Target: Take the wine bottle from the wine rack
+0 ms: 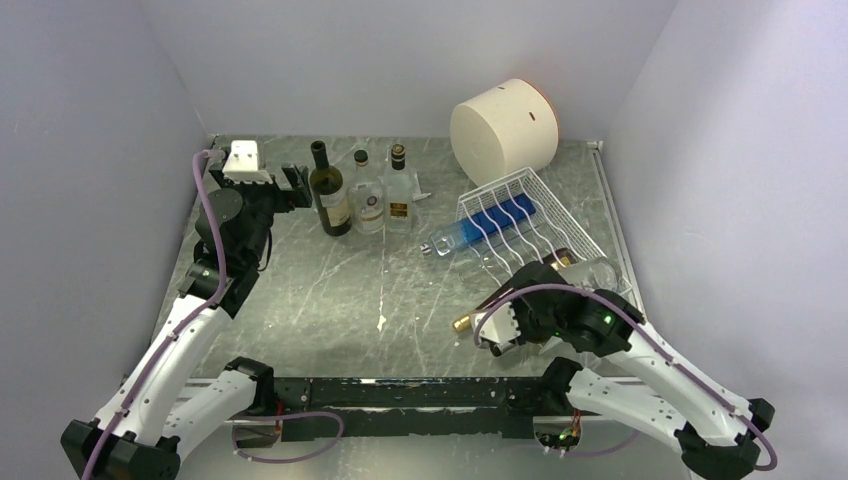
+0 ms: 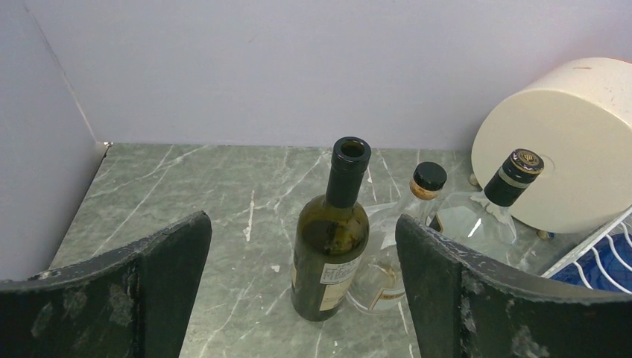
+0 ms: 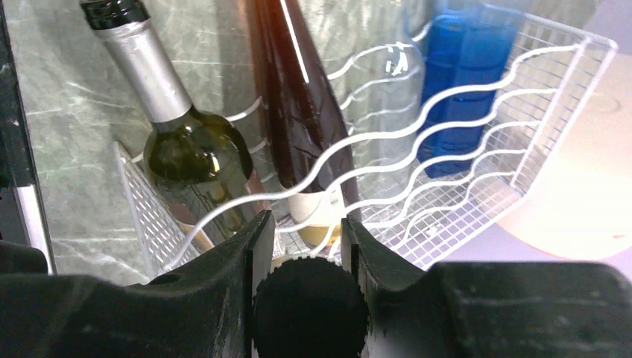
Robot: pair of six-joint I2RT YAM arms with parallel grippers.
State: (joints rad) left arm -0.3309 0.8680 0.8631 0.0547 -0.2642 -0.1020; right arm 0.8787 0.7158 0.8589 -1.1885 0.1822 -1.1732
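Note:
The white wire wine rack (image 1: 560,225) stands tilted at the right and also shows in the right wrist view (image 3: 477,149). It holds a blue bottle (image 1: 490,228), a dark red bottle (image 3: 298,112) and a silver-foiled green bottle (image 3: 186,149). My right gripper (image 1: 515,305) is at the rack's near end. In its wrist view the right gripper (image 3: 305,227) is shut on a bottle's black ridged cap (image 3: 309,306); that bottle's body is hidden. My left gripper (image 1: 297,187) is open and empty beside a standing dark green wine bottle (image 1: 330,195), which sits between its fingers (image 2: 156,276) in the wrist view.
Two clear bottles (image 1: 368,200) (image 1: 399,195) stand next to the green bottle (image 2: 330,239). A big cream cylinder (image 1: 503,130) lies behind the rack. A gold-capped bottle neck (image 1: 462,322) sticks out left of my right gripper. Walls close in on the left, back and right.

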